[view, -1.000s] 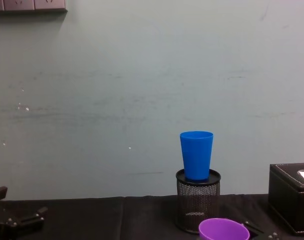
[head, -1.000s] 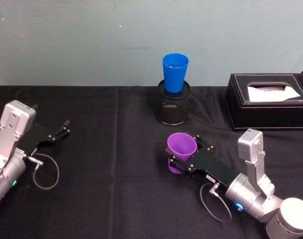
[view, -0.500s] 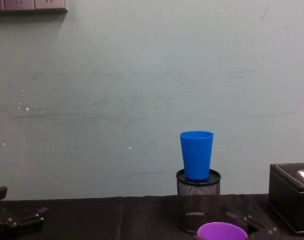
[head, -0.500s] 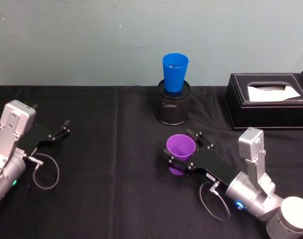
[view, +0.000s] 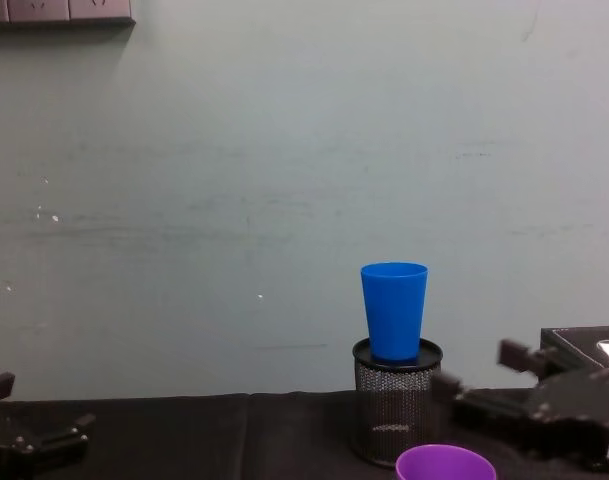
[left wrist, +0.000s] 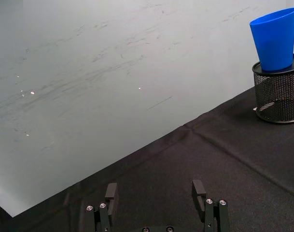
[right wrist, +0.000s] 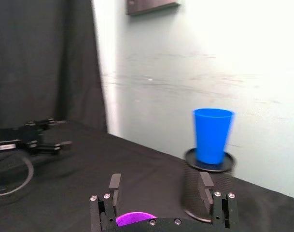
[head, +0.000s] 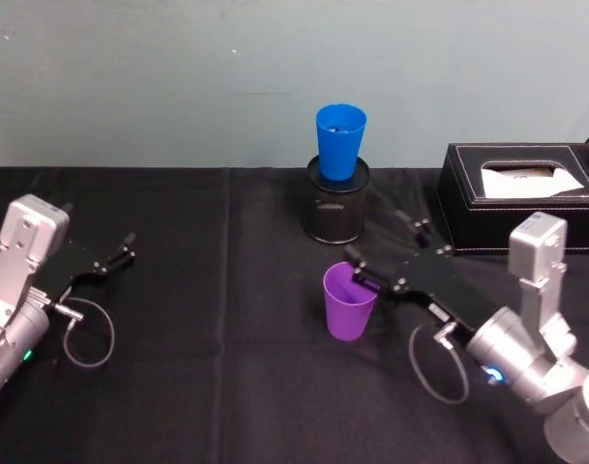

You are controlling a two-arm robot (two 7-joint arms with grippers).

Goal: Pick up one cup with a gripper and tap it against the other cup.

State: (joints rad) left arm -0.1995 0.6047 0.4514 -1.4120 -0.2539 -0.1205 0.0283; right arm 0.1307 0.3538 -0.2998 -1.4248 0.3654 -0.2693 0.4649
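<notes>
The purple cup (head: 350,302) stands upright on the black table, free of both grippers; its rim shows in the chest view (view: 446,462) and the right wrist view (right wrist: 135,218). My right gripper (head: 381,244) hovers open just above and behind the purple cup's right side, empty, its fingers (right wrist: 115,185) spread wide. It hangs at the right in the chest view (view: 479,370). The blue cup (head: 339,140) sits upright on a black mesh pen holder (head: 338,208) farther back. My left gripper (head: 101,232) rests open at the far left, its fingers (left wrist: 110,191) apart.
A black tissue box (head: 521,198) stands at the back right, close behind my right gripper. The blue cup (view: 394,310) and the mesh holder (view: 396,405) rise near the wall. Black cloth (head: 207,329) covers the table between the two arms.
My right gripper opened and let go of the purple cup, which now stands upright on the table. The gripper then rose and swung back to the right. The left arm stayed still.
</notes>
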